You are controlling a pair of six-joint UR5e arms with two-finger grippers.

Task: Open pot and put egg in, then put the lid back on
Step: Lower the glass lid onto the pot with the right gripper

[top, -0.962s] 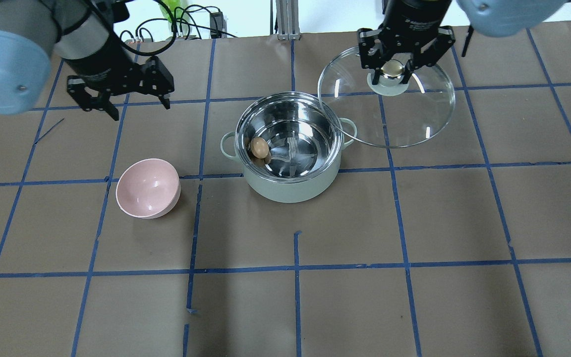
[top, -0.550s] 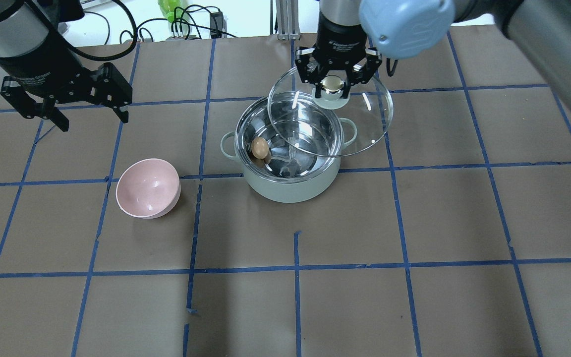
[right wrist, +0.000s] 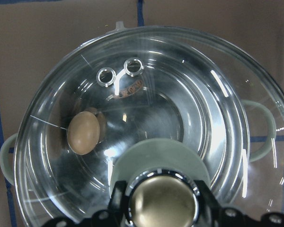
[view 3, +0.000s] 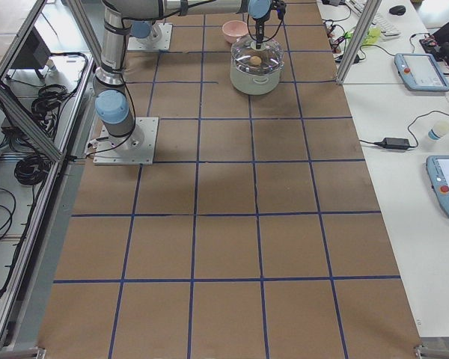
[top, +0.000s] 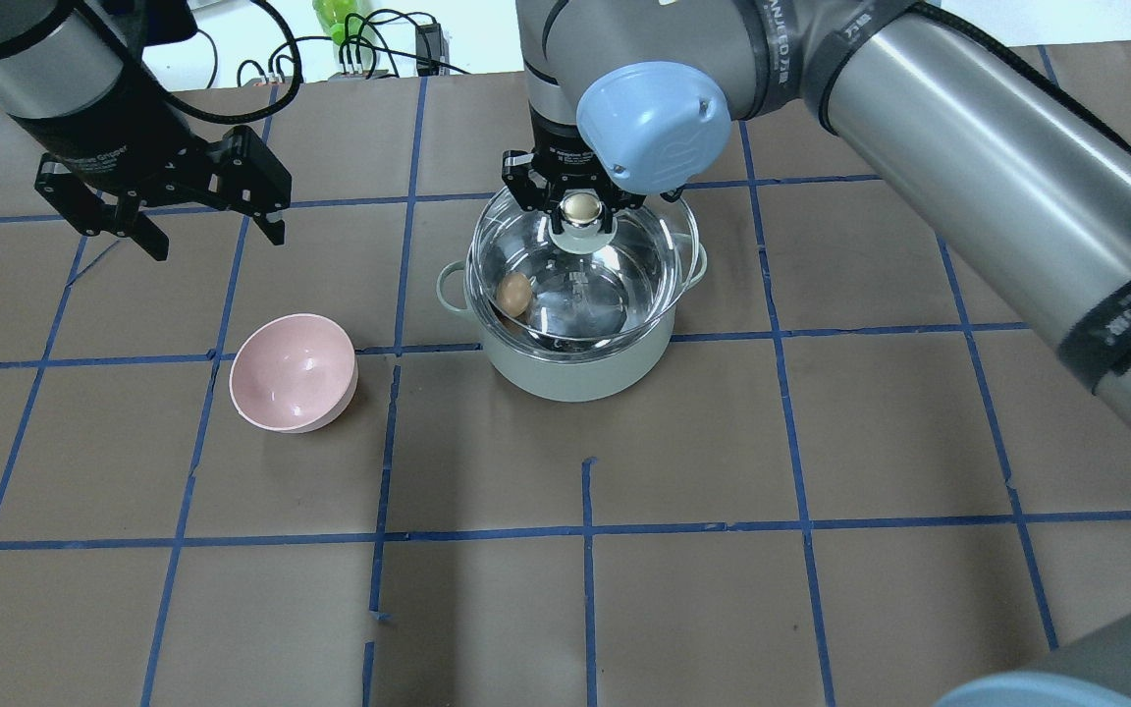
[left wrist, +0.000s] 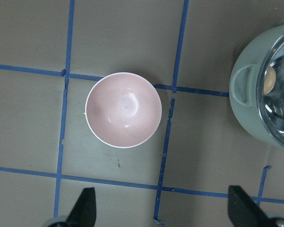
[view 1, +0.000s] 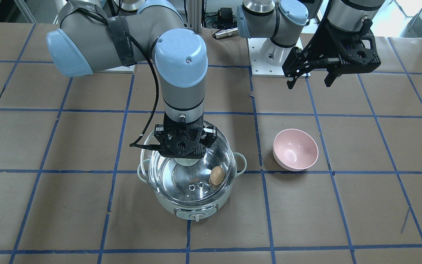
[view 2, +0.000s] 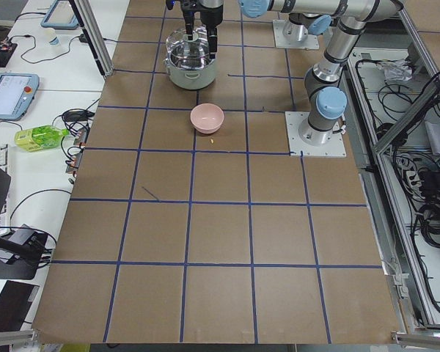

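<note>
With the egg (top: 514, 294) lying in the pot (top: 580, 368), I am holding the lid (top: 624, 280) by its knob in my clamped right gripper (top: 580, 208) over the rim, seemingly not yet seated, my left gripper (left wrist: 163, 208) hanging open, empty.

Overhead and front-facing views face oppositely, sharing the pot (top: 575, 368).

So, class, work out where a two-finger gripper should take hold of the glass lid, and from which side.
Grip the knob at the centre of the lid, from straight above: it stands up narrow, while the glass dome is wide and smooth.
</note>
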